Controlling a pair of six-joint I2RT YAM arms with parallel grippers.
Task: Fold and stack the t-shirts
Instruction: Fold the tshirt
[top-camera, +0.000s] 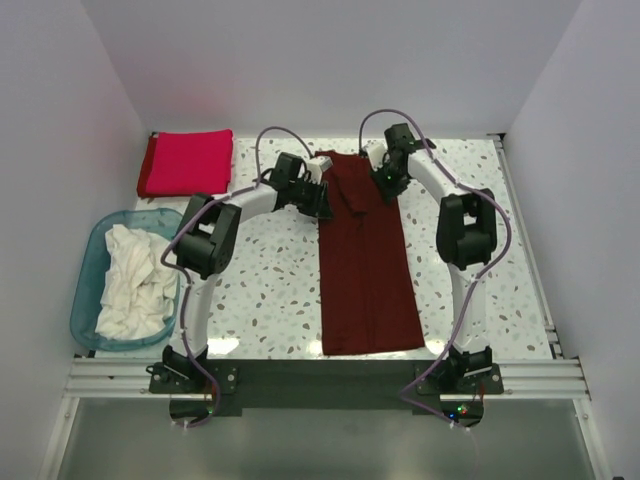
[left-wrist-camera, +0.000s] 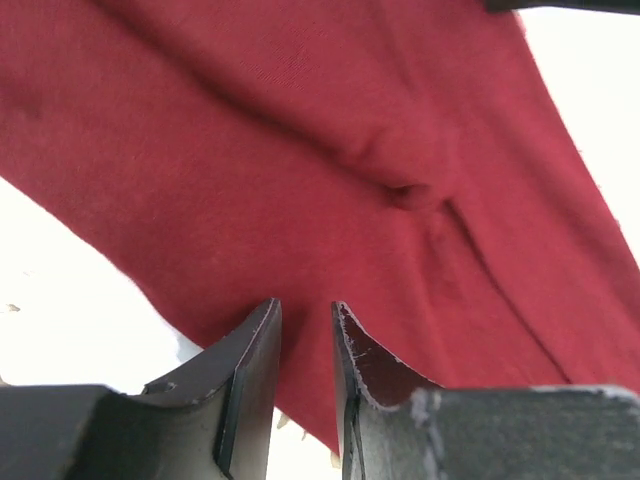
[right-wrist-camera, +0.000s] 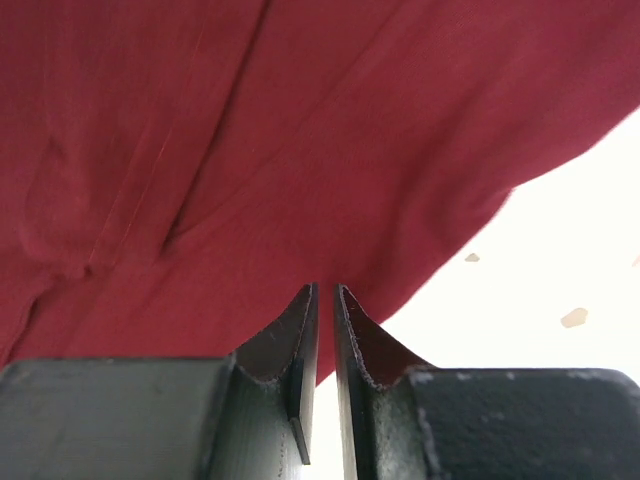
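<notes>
Overhead, the left gripper (top-camera: 322, 207) and right gripper (top-camera: 385, 187) are sitting at the far end of the maroon shirt (top-camera: 366, 285). Only the wrist views are showing the jaws: left slightly parted, right shut.

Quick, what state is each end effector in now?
Left end effector: slightly open, over the maroon t-shirt.
Right end effector: shut.

The white arms (top-camera: 196, 300) have black joints (top-camera: 466, 232), lilac cables (top-camera: 259, 150) and dark fingers (left-wrist-camera: 252, 358).

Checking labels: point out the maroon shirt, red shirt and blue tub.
maroon shirt (top-camera: 366, 290), top view, middle of the body.
red shirt (top-camera: 188, 162), top view, centre of the fold.
blue tub (top-camera: 82, 290), top view, left wall.
</notes>
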